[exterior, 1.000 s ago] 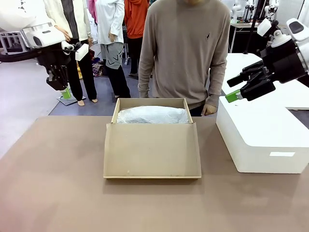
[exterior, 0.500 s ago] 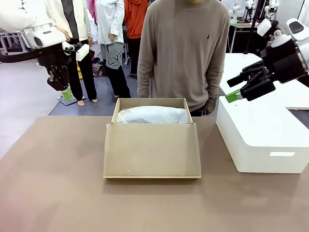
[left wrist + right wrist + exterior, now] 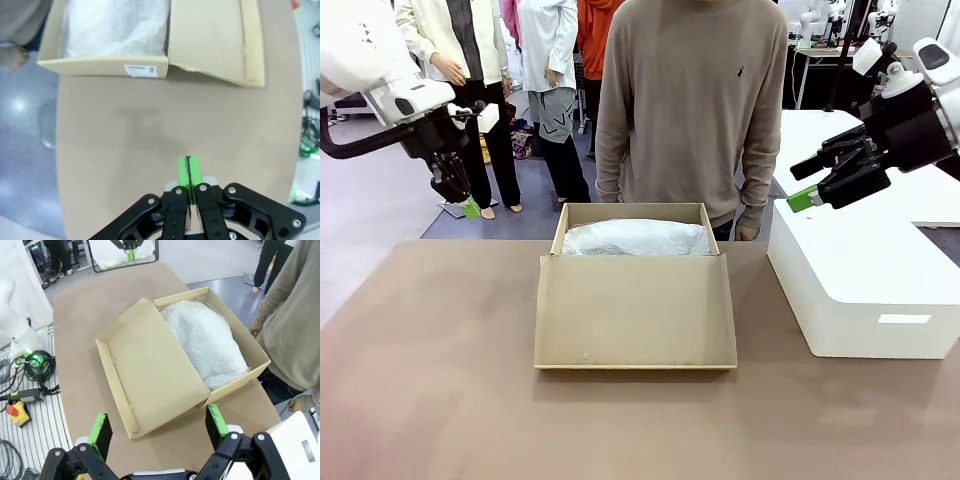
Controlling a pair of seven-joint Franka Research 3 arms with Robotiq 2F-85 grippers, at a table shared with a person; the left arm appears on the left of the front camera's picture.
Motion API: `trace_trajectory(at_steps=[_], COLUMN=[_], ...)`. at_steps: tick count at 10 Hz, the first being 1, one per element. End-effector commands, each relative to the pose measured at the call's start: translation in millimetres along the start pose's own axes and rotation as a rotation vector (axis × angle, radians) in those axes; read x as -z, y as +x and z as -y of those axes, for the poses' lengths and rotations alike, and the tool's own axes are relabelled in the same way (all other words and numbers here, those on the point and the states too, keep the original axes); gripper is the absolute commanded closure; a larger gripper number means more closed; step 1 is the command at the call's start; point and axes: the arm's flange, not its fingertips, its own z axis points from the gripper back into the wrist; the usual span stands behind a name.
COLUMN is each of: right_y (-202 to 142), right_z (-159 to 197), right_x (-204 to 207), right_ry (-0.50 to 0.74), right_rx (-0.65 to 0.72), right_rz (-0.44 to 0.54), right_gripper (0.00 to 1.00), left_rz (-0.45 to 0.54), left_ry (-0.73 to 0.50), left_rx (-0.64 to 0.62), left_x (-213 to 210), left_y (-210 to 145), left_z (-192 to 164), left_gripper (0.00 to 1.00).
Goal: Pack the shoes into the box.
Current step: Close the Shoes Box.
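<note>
The tan cardboard box (image 3: 634,285) lies open mid-table, its flap lid folded toward me and crinkled white tissue paper (image 3: 636,238) filling it. The left wrist view shows the box (image 3: 150,37) along the top, and it sits in the middle of the right wrist view (image 3: 175,360). The shoes are out of view. My left gripper (image 3: 468,207) hangs shut and empty above the table's far left corner, green pads pressed together (image 3: 189,172). My right gripper (image 3: 802,198) stands open and empty above the white block, pads wide apart (image 3: 159,427).
A large white rectangular block (image 3: 860,285) sits on the table's right side. A person in a beige sweater (image 3: 695,100) stands behind the box, arms hanging down. Bare brown tabletop (image 3: 440,380) lies left of and in front of the box.
My left arm has swung a little right and down. The person has shifted slightly left and lowered the hand that was near the white block. My right arm has not moved.
</note>
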Motion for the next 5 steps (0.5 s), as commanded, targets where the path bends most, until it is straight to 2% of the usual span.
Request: trace_trajectory(at_steps=[1,5], right_y=[0.1,0.1], right_z=[2.8,2.8], right_x=[3.6,3.6], right_ry=[0.007,0.007], right_rx=[-0.027,-0.027], right_rz=[0.036,0.036], right_gripper=[0.00,0.00], left_rz=[0.066,0.159], left_ry=[-0.045,-0.124], left_rx=[-0.024,-0.051], left_x=[13.1,53.7], left_y=[-13.4,-36.0], left_z=[-13.8,-30.0], left_gripper=[1.00,1.00])
